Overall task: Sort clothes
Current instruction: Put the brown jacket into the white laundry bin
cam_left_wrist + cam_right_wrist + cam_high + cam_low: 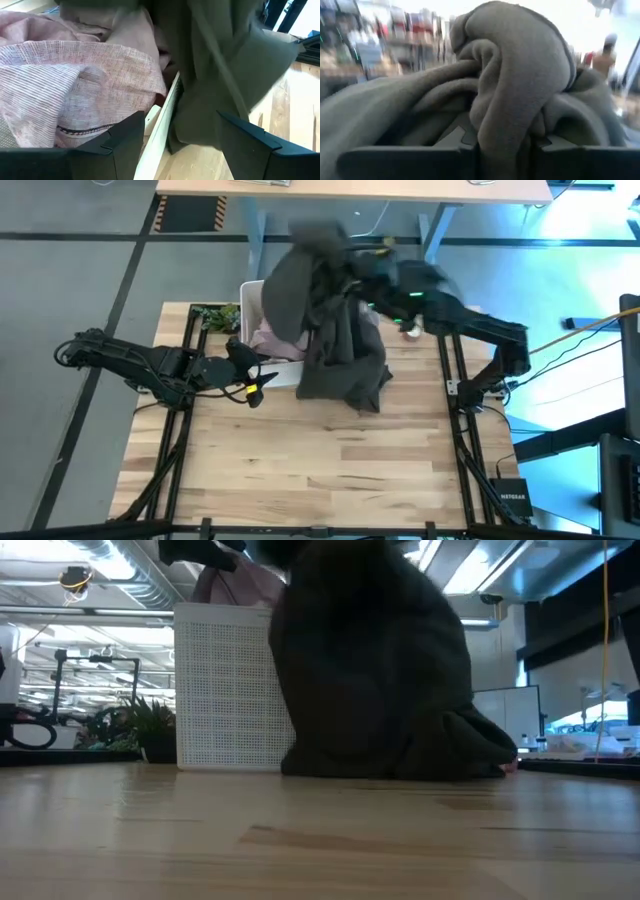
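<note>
Pale wooden counter [330, 460] under both arms, white bin [225, 690] at its far side. Dark olive-grey garment [335, 330] lifted high, draped from bin down to counter. Dusty pink garment [75, 85] left inside bin. Right gripper [502, 142] raised above the bin, jaws clamped on olive-grey fabric. Left gripper [255, 380] beside the bin, jaws wide, holding nothing. Step: pulling one piece out. Next, probably: carry clear, set down apart.

The olive-grey garment [335, 330] hangs over the bin [255, 298] and drapes to the table [320, 470] at its 3 o'clock, blocking that side. From 6 o'clock, the tabletop lies open.
</note>
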